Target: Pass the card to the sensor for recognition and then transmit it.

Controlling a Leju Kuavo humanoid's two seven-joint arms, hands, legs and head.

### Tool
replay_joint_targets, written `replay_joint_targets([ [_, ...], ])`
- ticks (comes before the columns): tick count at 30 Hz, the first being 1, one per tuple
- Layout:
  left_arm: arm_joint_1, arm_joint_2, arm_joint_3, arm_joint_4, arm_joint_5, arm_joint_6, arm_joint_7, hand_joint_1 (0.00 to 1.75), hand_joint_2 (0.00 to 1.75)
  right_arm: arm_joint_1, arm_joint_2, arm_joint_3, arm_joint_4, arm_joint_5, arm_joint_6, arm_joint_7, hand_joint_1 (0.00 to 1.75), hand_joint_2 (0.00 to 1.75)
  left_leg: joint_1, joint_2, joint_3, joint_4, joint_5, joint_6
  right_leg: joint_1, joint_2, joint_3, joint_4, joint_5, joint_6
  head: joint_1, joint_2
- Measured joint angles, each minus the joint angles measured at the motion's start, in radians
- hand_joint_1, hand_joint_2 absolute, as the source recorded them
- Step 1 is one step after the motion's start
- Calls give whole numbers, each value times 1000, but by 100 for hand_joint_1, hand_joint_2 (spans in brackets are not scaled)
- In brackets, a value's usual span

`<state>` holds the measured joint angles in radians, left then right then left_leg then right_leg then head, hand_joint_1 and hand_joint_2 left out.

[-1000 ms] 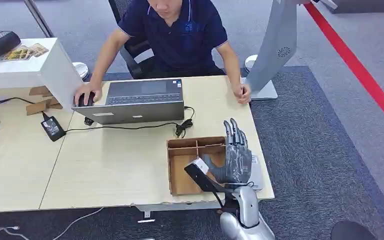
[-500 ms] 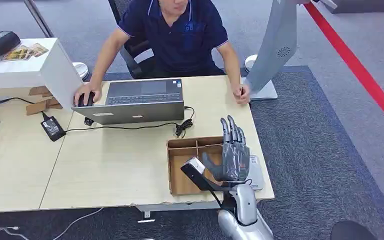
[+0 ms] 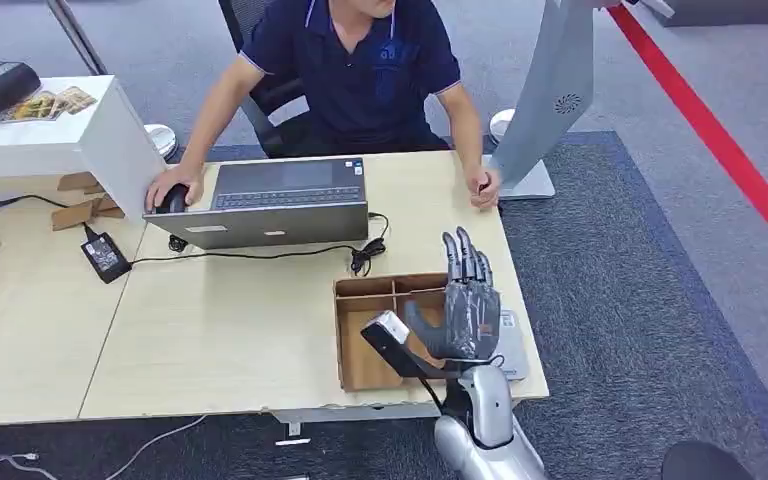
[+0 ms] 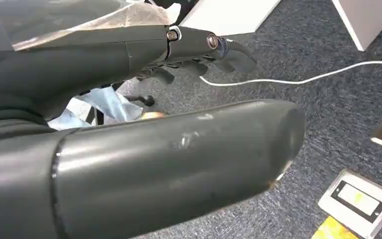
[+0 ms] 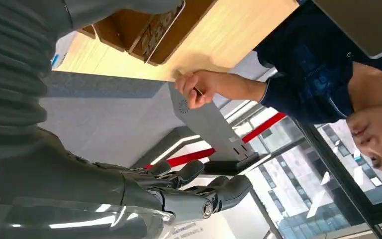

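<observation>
Right hand point(image 3: 465, 315) spread flat above the cardboard tray point(image 3: 341, 335) at the right edge of the table point(image 3: 210, 330), fingers straight, thumb apart, nothing gripped. Card point(image 5: 155, 29) apparently lying in 1 tray compartment, judging by the right wrist view. Lower straight onto that compartment, pinch 1 card edge between thumb and fingers, then lift clear of the dividers before moving to the grey pad point(image 3: 513, 350) beside the tray, probably the sensor.

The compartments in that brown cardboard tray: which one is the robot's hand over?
The big front compartment, nearest the table edge. The right hand hovers at its right side; the two small compartments behind lie to the left of the fingers.
</observation>
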<state>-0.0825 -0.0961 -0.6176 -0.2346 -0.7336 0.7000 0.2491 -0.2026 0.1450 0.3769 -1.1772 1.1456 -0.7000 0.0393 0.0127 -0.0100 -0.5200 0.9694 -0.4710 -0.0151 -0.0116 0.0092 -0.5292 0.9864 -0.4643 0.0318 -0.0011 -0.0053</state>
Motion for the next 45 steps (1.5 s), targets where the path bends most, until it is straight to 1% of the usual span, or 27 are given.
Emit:
replay_joint_targets([
  [6, 0, 0, -3, 0, 3, 0, 0, 0, 0, -1, 0, -14, 12, 1, 0, 13, 0, 175, 0, 0, 0, 0, 0, 0, 0, 0, 0, 0, 0, 0, 0, 0],
  [17, -1, 0, -19, 0, 9, 0, 0, 0, 0, -8, -2, -39, 54, -5, 0, 16, 0, 175, 0, 0, 0, 0, 0, 0, 0, 0, 0, 0, 0, 0, 0, 0],
  [30, -1, 0, -24, 0, 9, 0, 0, 0, 0, -14, -2, -45, 82, -8, 0, 14, 0, 175, 0, 0, 0, 0, 0, 0, 0, 0, 0, 0, 0, 0, 0, 0],
  [45, -1, 0, -24, 0, 9, 0, 0, 0, 0, -15, -2, -45, 83, -11, 0, 13, 2, 175, 0, 0, 0, 0, 0, 0, 0, 0, 0, 0, 0, 0, 0, 0],
])
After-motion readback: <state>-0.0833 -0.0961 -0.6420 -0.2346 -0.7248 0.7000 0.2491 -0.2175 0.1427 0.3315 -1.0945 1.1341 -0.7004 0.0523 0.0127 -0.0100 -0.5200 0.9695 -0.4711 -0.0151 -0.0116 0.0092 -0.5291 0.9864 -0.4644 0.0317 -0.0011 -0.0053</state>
